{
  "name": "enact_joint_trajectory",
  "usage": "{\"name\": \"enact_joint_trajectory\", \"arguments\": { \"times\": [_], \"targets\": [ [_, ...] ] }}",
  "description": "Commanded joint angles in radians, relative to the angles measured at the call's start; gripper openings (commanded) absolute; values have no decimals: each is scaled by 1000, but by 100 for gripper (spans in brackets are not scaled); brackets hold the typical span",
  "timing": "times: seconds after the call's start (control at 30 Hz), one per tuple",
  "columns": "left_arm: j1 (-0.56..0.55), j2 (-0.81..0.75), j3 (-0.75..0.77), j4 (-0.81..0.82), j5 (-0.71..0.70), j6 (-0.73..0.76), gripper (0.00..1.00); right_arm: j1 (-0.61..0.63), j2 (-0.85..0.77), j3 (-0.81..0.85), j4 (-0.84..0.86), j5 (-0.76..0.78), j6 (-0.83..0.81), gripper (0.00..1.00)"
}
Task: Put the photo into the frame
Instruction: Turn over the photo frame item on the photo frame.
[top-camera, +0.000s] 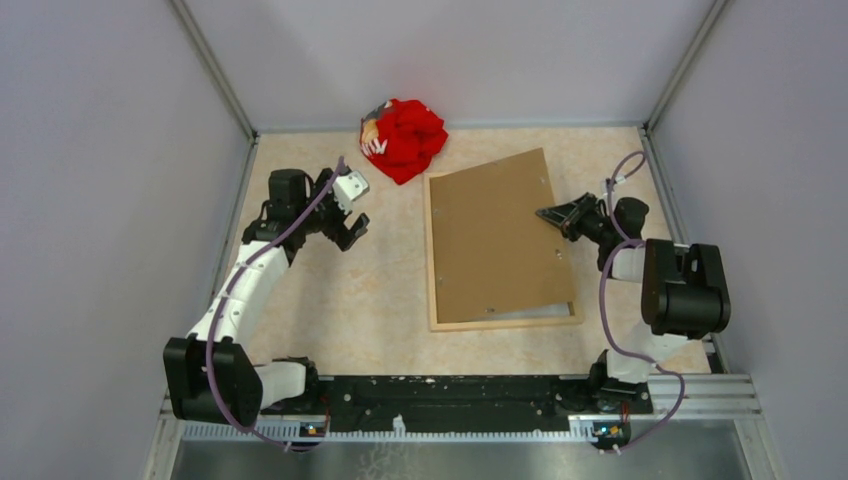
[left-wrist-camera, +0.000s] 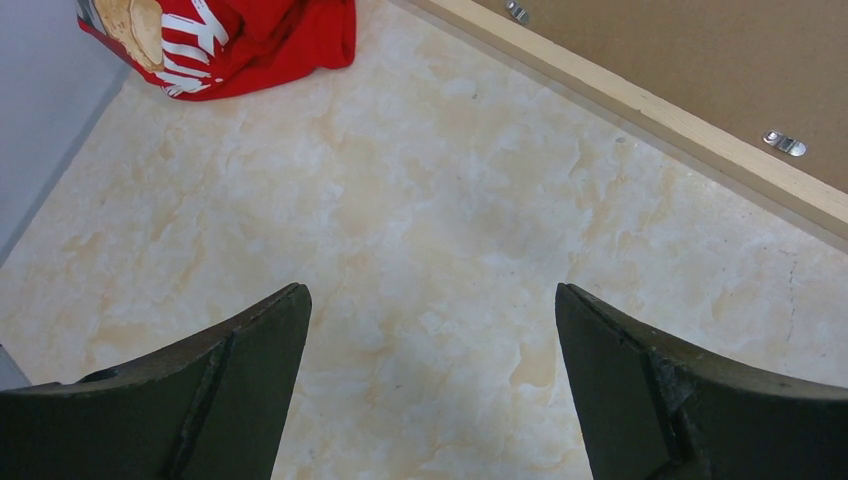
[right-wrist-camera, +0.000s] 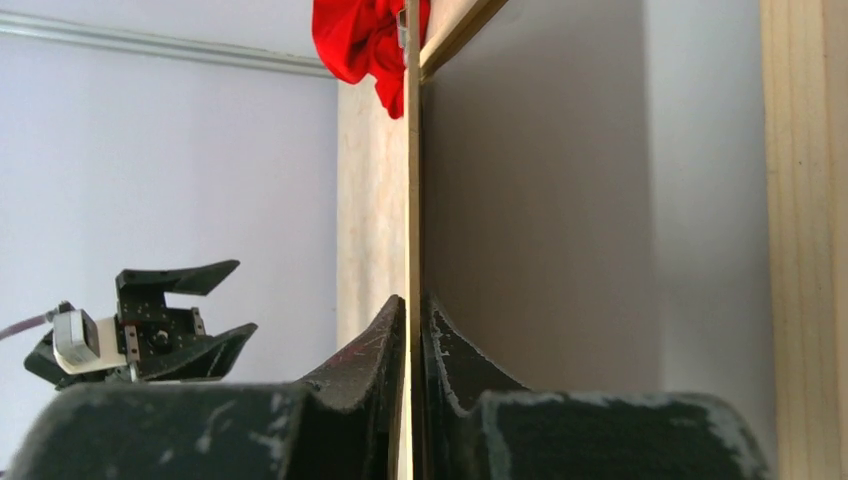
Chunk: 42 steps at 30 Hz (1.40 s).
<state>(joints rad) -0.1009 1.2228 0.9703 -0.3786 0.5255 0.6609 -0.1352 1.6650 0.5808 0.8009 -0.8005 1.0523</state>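
Right arm: it rises from its base at the near right, elbow folded up by the right wall, forearm running far and left. Your right gripper (top-camera: 557, 215) points left and is pinched thin on the right edge of the brown backing board (top-camera: 495, 240). In the right wrist view both fingers (right-wrist-camera: 375, 345) press flat on the board, which is seen edge-on.

Left arm: it stretches from the near left base toward the far left, wrist bent right. Your left gripper (top-camera: 348, 222) hovers over the bare table (top-camera: 340, 300) with its jaws wide and nothing between them. It is well apart from the frame's left rail.

The frame (top-camera: 500, 322) lies flat on the table, centre right, with its long sides running near to far. The board sits skewed over it. Its far right corner swings past the frame's line, and its left edge lies along the left rail.

A pale strip (top-camera: 545, 312) shows inside the frame's near right corner, beside the board's near edge. You cannot tell whether that is the photo.

A crumpled red cloth (top-camera: 405, 138) lies at the far wall, just beyond the frame's far left corner
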Motion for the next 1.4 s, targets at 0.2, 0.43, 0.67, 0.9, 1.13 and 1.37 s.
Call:
{"name": "enact_joint_trajectory", "arguments": {
  "times": [0.2, 0.43, 0.67, 0.9, 1.13, 1.37],
  "targets": [
    [-9, 8, -2, 11, -2, -1, 98, 62, -110, 69, -327, 84, -321, 22],
    [-10, 5, -7, 16, -3, 3, 98, 160, -146, 178, -660, 264, -564, 52],
    [-11, -16, -20, 25, -15, 27, 98, 219, -163, 216, -763, 358, -633, 74],
    [-11, -16, -22, 27, -15, 11, 98, 252, -217, 276, -904, 479, -687, 99],
    [-11, 12, 4, 6, -5, -7, 98, 256, -251, 363, -1049, 536, -723, 99],
    [-11, 18, 9, 8, -3, -12, 98, 262, -258, 395, -1102, 584, -745, 99]
  ]
}}
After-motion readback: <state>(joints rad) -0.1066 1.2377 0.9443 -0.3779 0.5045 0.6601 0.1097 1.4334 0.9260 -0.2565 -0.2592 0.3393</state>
